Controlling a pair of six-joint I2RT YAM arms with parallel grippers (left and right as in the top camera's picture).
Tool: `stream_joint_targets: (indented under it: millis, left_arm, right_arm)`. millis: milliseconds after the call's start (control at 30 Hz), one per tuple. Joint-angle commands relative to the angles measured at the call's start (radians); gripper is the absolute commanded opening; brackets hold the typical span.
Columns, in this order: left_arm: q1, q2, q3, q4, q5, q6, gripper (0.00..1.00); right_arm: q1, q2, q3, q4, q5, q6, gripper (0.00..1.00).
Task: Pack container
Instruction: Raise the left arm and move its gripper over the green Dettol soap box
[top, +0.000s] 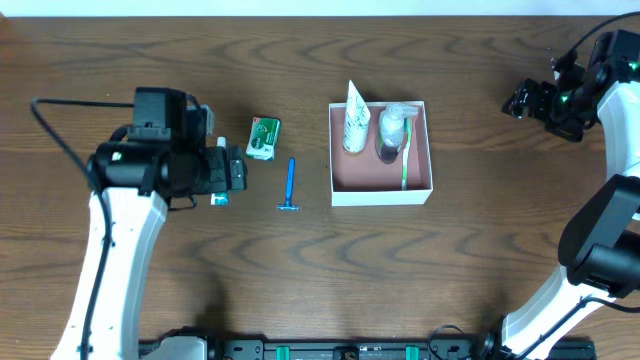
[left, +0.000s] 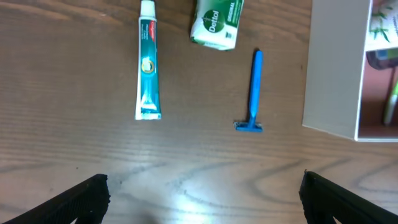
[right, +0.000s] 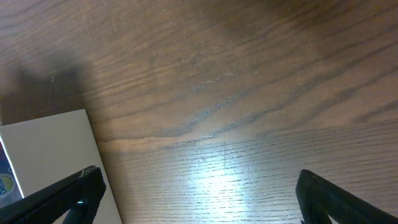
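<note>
Square, shallow, white-walled cardboard container (top: 380, 196) is placed at three o'clock from the slim blue plastic razor (top: 290, 186). Jaws of the left gripper (left: 202, 186) and right gripper (right: 199, 185) are spread wide, nothing being pinched.

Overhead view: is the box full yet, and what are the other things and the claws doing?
container: open, partly packed
toothpaste tube: lying flat, unpacked
soap packet: lying flat, unpacked
razor: lying flat, unpacked
left gripper: open, empty
right gripper: open, empty
</note>
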Motion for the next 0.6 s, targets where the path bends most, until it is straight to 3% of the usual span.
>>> stream_joint_targets:
  millis: [0,100,300,567]
  left_arm:
    - [-0.001,0.035,0.061,0.01,-0.005,-0.031,0.98]
    - [-0.031,0.093,0.156,-0.008,-0.035,-0.018,0.98]
    - [-0.138,0.266,0.379,-0.048,-0.232,-0.014,0.98]
    - [-0.134,0.459,0.426,-0.012,-0.287,0.047,0.98]
  right_arm:
    - [-0.005,-0.002,0.019,0.002,0.0,-0.008,0.99]
    - [-0.006,-0.002,0.019,0.002,0.0,-0.008,0.99]
    - [-0.006,-0.002,0.019,0.002,0.0,-0.008,0.99]
    - [-0.006,-0.002,0.019,0.002,0.0,-0.008,0.99]
